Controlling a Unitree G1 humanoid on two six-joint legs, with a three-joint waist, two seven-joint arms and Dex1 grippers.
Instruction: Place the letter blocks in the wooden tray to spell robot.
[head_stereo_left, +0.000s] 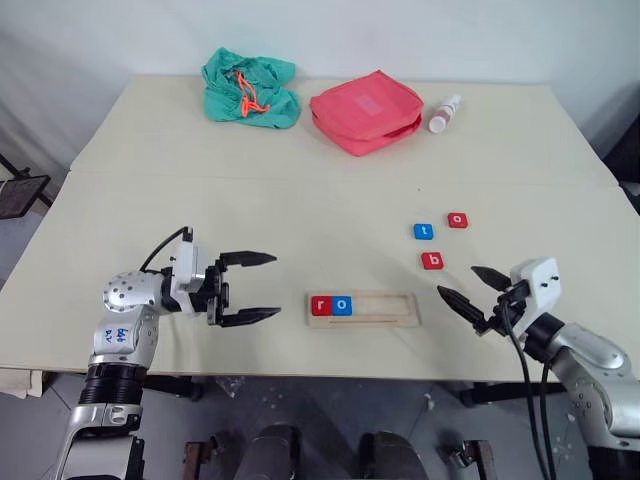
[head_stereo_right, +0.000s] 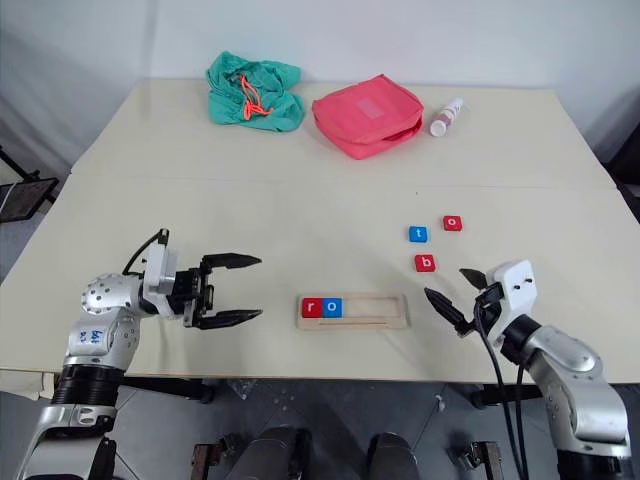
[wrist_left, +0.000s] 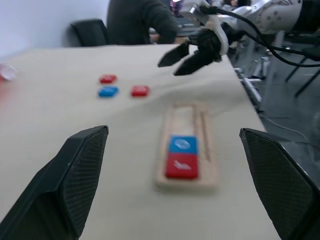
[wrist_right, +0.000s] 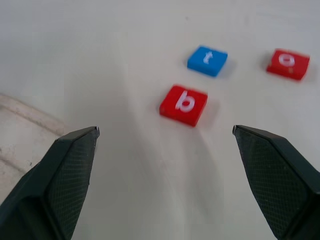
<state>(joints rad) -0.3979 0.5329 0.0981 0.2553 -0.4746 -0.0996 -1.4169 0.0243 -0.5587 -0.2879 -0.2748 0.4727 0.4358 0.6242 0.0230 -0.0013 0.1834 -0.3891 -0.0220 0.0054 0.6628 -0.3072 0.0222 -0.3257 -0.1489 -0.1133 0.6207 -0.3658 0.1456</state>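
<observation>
Wooden tray (head_stereo_left: 380, 308) holds red r (head_stereo_left: 321, 305), blue o (head_stereo_left: 342, 305); left gripper (head_stereo_left: 251, 288), right gripper (head_stereo_left: 470, 286) — both spread apart, empty.

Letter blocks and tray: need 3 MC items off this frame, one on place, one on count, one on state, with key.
1. Where does the red b block lie?
A. in the wooden tray
B. on the table, between the tray and the blue t block
C. on the red pouch

2. How many blocks sit in the wooden tray?
A. two
B. three
C. five

3. How is the right hand?
A. shut on the b block
B. shut, empty
C. open, empty

Key:
1 B: the b lies on the bare table, nearer the robot than the blue t block and beyond the tray.
2 A: just the red r block and the blue o block sit at the tray's left end.
3 C: in the right wrist view its fingers stand wide apart with nothing between them.
</observation>
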